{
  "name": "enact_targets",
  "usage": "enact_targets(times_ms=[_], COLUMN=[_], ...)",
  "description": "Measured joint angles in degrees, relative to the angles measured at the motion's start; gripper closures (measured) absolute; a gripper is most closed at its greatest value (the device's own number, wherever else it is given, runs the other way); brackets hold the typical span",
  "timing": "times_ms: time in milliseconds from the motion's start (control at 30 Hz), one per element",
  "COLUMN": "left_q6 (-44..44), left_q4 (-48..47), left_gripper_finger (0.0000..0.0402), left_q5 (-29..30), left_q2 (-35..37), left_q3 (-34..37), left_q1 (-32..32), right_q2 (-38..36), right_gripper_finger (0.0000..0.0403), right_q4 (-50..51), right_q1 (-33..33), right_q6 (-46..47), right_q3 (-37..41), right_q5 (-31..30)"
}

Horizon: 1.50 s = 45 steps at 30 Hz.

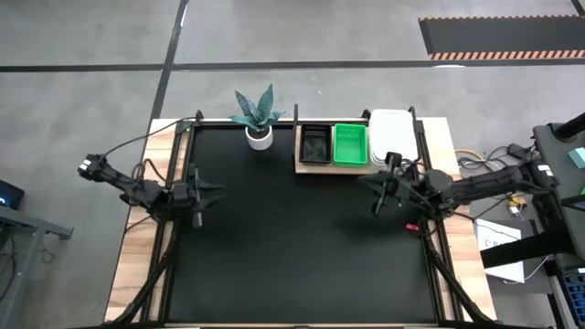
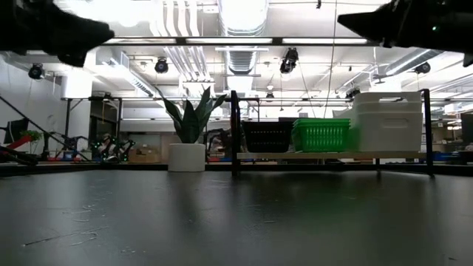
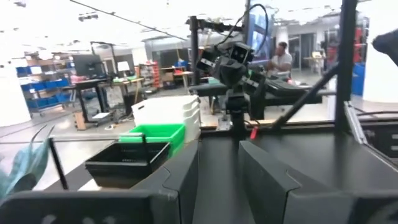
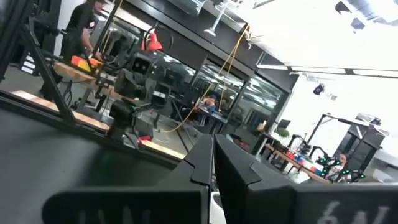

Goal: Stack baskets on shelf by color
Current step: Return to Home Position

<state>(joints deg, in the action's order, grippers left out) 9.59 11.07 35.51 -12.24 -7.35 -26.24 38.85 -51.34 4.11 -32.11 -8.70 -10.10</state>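
Note:
On the light-brown shelf (image 1: 301,168) at the table's far edge, right of centre, the baskets stand side by side by colour: black (image 1: 314,144), green (image 1: 350,144), white (image 1: 391,135). The low view shows them as black (image 2: 266,137), green (image 2: 321,135) and a taller white stack (image 2: 386,122). My left gripper (image 1: 218,192) hovers open over the table's left part, pointing level toward the right, with nothing between its fingers (image 3: 186,174). My right gripper (image 1: 377,203) hangs shut and empty just in front of the shelf's right end.
A white pot with a green plant (image 1: 260,135) stands at the far edge, left of the shelf. The black tabletop (image 1: 292,247) lies bare between and in front of the arms. People show in the room beyond the table (image 4: 81,28).

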Motion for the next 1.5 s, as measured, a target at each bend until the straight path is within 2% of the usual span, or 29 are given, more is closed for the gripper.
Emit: enact_targets(times_ms=[167,333,467,833,933,1067,1333,1500], left_q6=[0.94,3.12,2.65,3.10,3.09,3.10,3.10,3.10], left_q4=[1.33,0.76,1.13,0.36,0.47,0.48,0.41,0.41], left_gripper_finger=[0.0302,0.0302,0.0302,0.0302,0.0302,0.0302,0.0302,0.0302], left_q5=[2.89,9.70,13.16,13.18,13.19,13.18,13.18,13.17], left_q2=[6.69,11.25,10.16,7.63,7.04,6.25,4.38,3.15], left_q3=[4.27,6.81,6.85,6.92,6.95,6.99,7.01,7.05], left_q1=[0.02,0.02,0.02,0.01,0.02,0.02,0.02,0.02], right_q2=[-8.09,-14.15,-19.01,-31.45,-34.09,-36.35,-36.06,-36.17], right_gripper_finger=[0.0394,0.0394,0.0394,0.0394,0.0394,0.0394,0.0394,0.0394], right_q4=[9.27,16.11,18.40,21.87,25.18,28.69,30.23,30.10], right_q1=[-1.55,-1.69,-1.69,-1.64,-1.65,-1.65,-1.67,-1.67], right_q6=[-0.04,-0.53,-2.22,-3.84,-1.39,1.00,1.01,-9.84], right_q3=[0.62,0.75,0.91,1.73,1.80,1.80,1.80,1.80], right_q5=[0.25,0.33,3.36,7.64,7.57,6.49,5.01,4.99])
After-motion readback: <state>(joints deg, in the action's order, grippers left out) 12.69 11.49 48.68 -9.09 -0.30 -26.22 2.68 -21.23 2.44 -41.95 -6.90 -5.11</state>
